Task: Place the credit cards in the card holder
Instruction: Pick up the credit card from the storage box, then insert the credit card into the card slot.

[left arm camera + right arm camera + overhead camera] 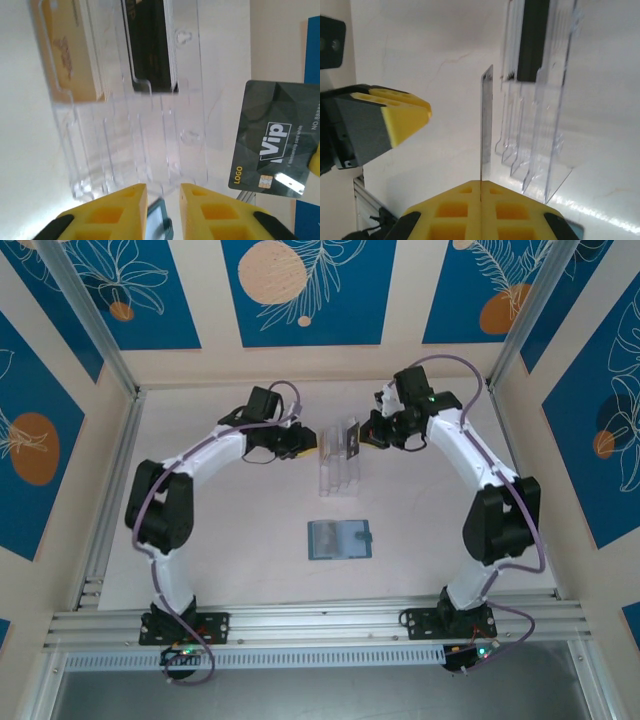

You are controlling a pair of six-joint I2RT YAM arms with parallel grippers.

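Observation:
My right gripper (481, 185) is shut on the lower edge of a dark grey credit card (277, 140) marked "Vip", which stands edge-on (486, 120) at the right side of the clear rack (540, 100). From above, that card (352, 438) hangs over the rack's far end. My left gripper (163, 192) faces it from the left with a narrow gap between its yellow fingers (122, 207) and nothing in them. The rack (145, 125) holds a gold card (67, 55) and a black card (150, 45). The teal card holder (340, 539) lies flat nearer the arm bases.
The clear acrylic rack (335, 462) stands mid-table between the two grippers. Aluminium frame rails (110, 500) run along the left side and the near edge. Patterned blue and cream walls enclose the table on three sides.

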